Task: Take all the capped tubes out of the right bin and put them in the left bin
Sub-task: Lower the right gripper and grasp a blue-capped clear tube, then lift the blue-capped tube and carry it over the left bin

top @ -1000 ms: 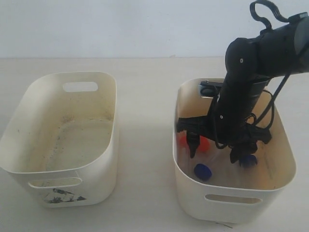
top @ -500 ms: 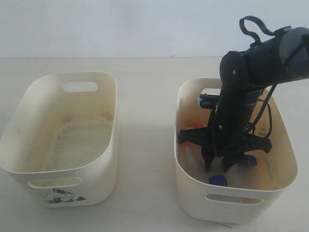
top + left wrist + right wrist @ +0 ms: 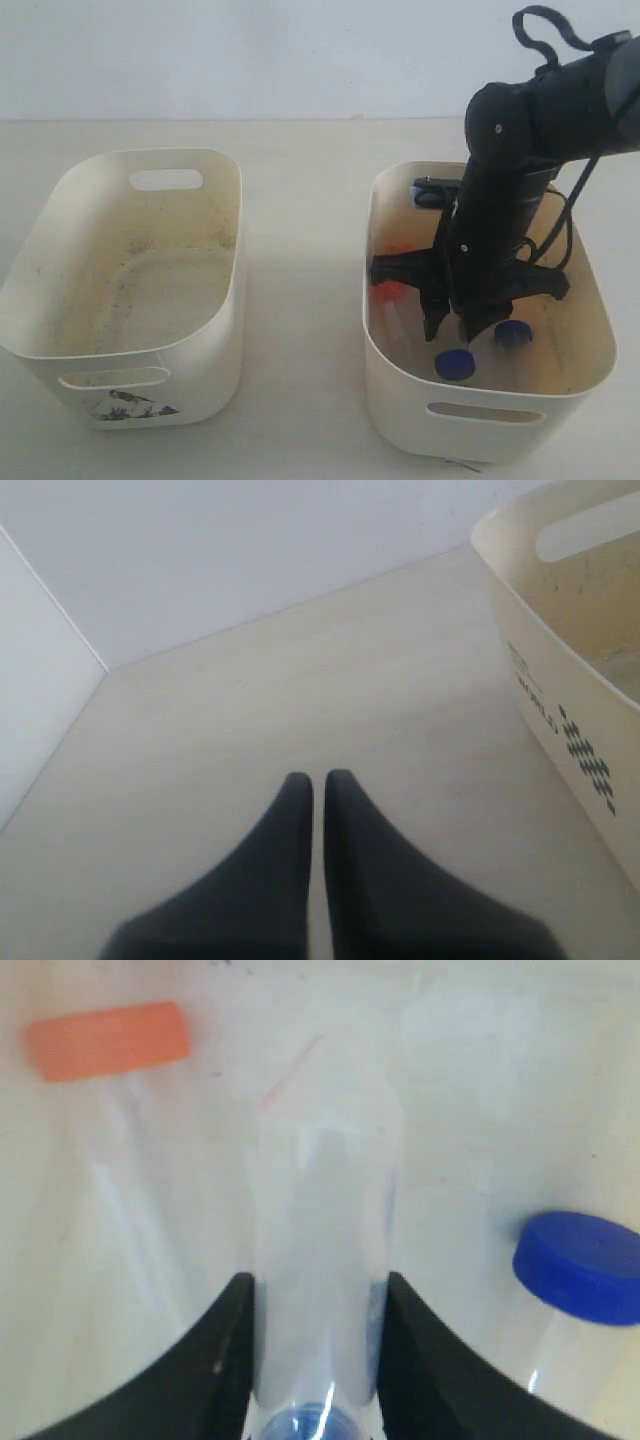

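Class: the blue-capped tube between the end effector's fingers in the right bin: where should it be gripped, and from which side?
Grip the blue-capped tube on its clear barrel, coming from above with a finger on each long side: the barrel is slim and straight-walled, the cap wider.

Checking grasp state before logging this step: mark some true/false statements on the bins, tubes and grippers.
1. The left bin holds a tube. False: no tube shows in it.
2. The right gripper has its fingers on either side of a clear tube. True.
3. The left gripper is open. False: its fingers are together, over the table.
4. An orange cap lies in the right bin. True.
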Controlling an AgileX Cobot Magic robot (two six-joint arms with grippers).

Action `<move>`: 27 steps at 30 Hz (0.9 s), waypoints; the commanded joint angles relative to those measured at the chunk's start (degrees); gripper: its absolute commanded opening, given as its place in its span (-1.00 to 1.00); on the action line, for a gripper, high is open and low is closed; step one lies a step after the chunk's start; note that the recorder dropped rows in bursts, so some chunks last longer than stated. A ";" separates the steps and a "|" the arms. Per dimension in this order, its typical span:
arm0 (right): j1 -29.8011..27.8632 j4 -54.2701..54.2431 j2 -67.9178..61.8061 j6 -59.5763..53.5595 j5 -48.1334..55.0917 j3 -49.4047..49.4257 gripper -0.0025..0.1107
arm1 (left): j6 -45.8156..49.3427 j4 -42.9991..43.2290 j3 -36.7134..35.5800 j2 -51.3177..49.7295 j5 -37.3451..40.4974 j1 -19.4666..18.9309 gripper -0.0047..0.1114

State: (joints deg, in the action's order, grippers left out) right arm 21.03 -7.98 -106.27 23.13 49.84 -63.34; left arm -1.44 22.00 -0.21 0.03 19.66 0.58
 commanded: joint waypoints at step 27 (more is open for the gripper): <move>10.13 -58.38 16.66 -70.51 -15.04 -2.96 -0.96 | -0.54 -0.07 0.21 -0.03 -0.13 -0.02 -0.84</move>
State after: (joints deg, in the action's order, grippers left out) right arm 28.42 -63.97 -86.85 -43.80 39.57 -64.30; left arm -1.44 22.00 -0.21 0.03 19.66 0.58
